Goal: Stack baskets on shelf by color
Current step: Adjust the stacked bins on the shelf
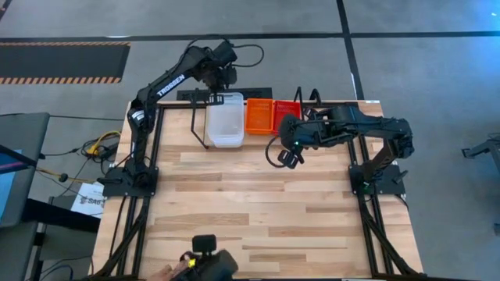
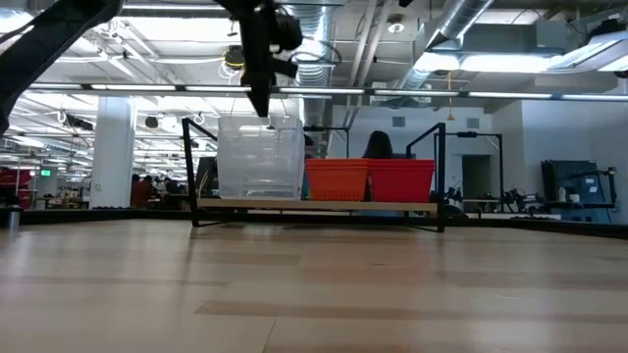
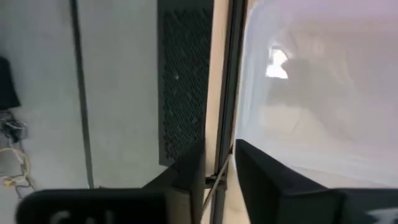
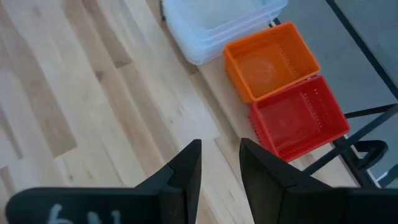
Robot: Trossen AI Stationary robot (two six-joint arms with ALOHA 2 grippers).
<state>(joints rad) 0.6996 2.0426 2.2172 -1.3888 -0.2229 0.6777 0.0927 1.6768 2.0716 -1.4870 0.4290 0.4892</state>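
Left end effector (image 2: 263, 106) poised above the clear baskets' (image 1: 225, 119) far rim, fingers (image 3: 186, 171) slightly parted, gripping nothing. Right end effector (image 4: 219, 163) hovering over the wooden surface (image 1: 258, 203) near the red stack, fingers narrowly apart and empty. Surface pale butcher-block, bare in front; beyond it, an open industrial room with ceiling ducts (a seated person dimly behind the shelf). Ranged along the shelf: clear baskets at the left, orange baskets (image 1: 258, 115) in the middle, red baskets (image 4: 298, 118) at the right, all apparently empty.
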